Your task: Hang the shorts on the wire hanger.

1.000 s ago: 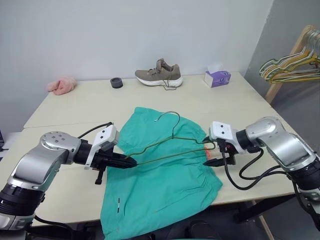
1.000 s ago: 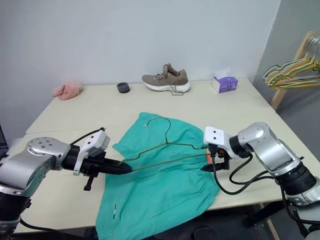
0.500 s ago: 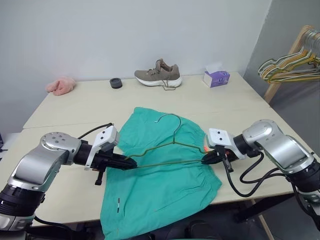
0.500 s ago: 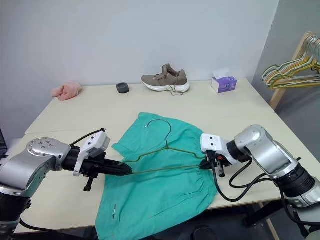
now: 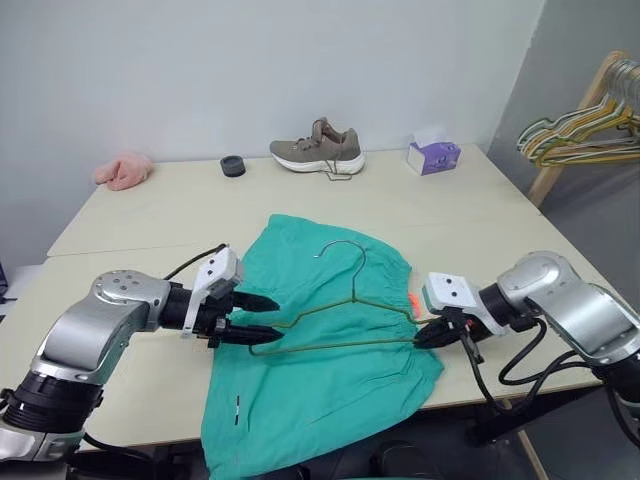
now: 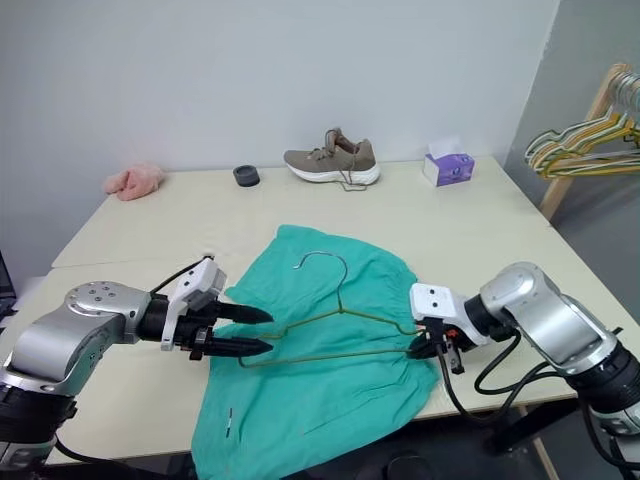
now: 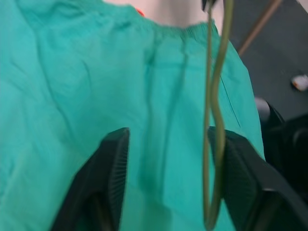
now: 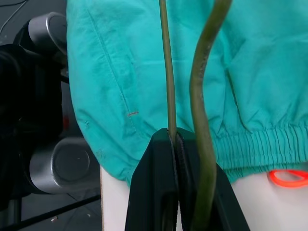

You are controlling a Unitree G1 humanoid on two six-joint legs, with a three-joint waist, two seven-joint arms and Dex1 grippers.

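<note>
The thin, springy wire hanger (image 5: 345, 305) is held over the soft, limp shorts (image 5: 320, 380) spread on the table (image 5: 150, 215), its right corner pinched by the closed right gripper (image 5: 425, 335), while the left gripper (image 5: 262, 317) stands open around the left corner, so the shorts are probably best taken by the firm waistband.

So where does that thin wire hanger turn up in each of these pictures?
Left eye: the wire hanger is held mid-picture above the shorts.
Right eye: mid-picture again.
Left wrist: wire loop beside one finger.
Right wrist: wire pinched between the fingers.
Shared landmark: the teal shorts.
</note>
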